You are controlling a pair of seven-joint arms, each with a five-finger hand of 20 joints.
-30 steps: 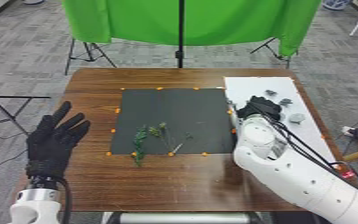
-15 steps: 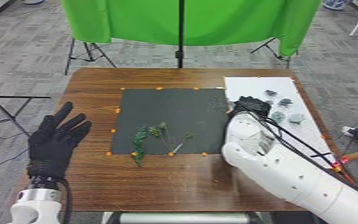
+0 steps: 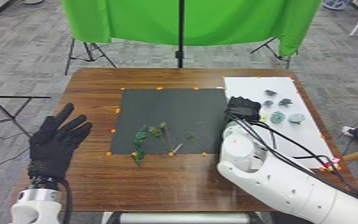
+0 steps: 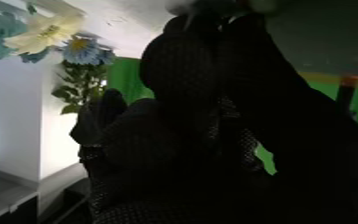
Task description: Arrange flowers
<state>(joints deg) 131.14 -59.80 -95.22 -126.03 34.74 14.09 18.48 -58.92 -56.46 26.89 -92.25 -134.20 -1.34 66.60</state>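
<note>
My left hand [image 3: 56,145] is open at the table's left side. My right hand [image 3: 243,107] is over the line between the dark mat [image 3: 149,107] and the white sheet [image 3: 246,85]. In the right wrist view, the right hand [image 4: 180,65] has its fingertips drawn together around a blurred flower [image 4: 182,7], partly hidden by the glove. A leafy green sprig [image 3: 140,145] and thin stems [image 3: 165,134] lie on the mat's lower part. Bluish flowers [image 3: 297,118] rest on the sheet; a cream flower [image 4: 47,32] and a blue flower [image 4: 82,50] appear beside the hand.
Orange markers [image 3: 170,154] line the mat's edges on the brown table [image 3: 158,185]. A green cloth [image 3: 140,20] hangs on a stand behind the table. Dark cables run along the right arm.
My right hand has moved left from over the white sheet toward the mat, uncovering more of the flowers there. My left hand has barely shifted.
</note>
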